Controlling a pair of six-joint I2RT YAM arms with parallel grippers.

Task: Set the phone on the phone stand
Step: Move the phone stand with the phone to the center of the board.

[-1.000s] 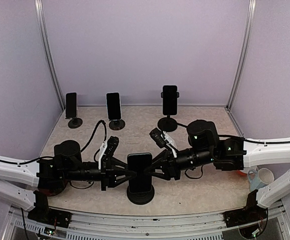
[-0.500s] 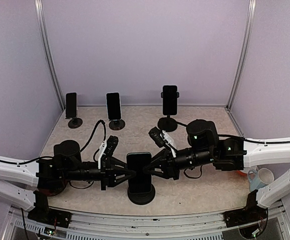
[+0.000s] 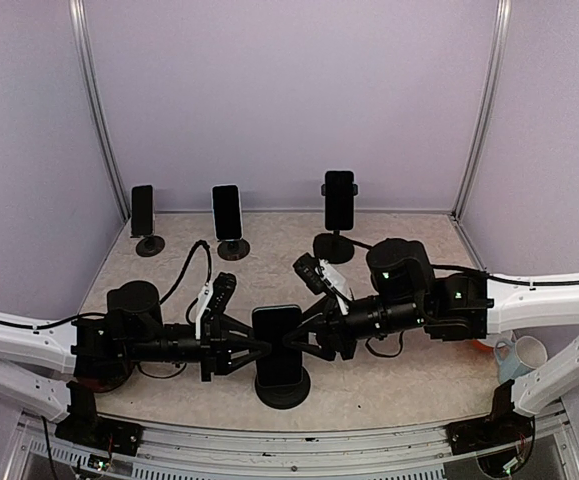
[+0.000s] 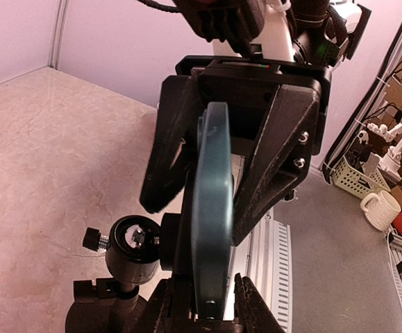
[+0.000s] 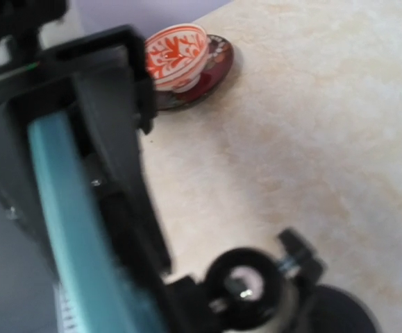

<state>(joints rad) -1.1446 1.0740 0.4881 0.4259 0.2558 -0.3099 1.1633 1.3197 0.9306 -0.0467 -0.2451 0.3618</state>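
A dark phone (image 3: 279, 344) stands upright in the cradle of the black phone stand (image 3: 281, 388) at the front centre of the table. My left gripper (image 3: 260, 348) reaches in from the left. Its jaws are shut on the phone's edge, which looks teal (image 4: 211, 201) in the left wrist view, just above the stand's ball joint (image 4: 135, 244). My right gripper (image 3: 305, 345) comes in from the right. Its black fingers (image 4: 277, 152) straddle the phone with a gap on each side, so it is open. The right wrist view is blurred and shows the phone's edge (image 5: 82, 236) and the ball joint (image 5: 246, 284).
Three other phones on stands line the back: (image 3: 143, 210), (image 3: 227, 212), (image 3: 339, 200). A white mug (image 3: 524, 352) sits at the right edge. A red-and-white bowl on a dark saucer (image 5: 180, 59) lies beyond the left arm. A black cable (image 3: 184, 270) loops over the table.
The right gripper's jaws have spread apart off the phone. The phone stays upright on the stand and the left gripper holds still.
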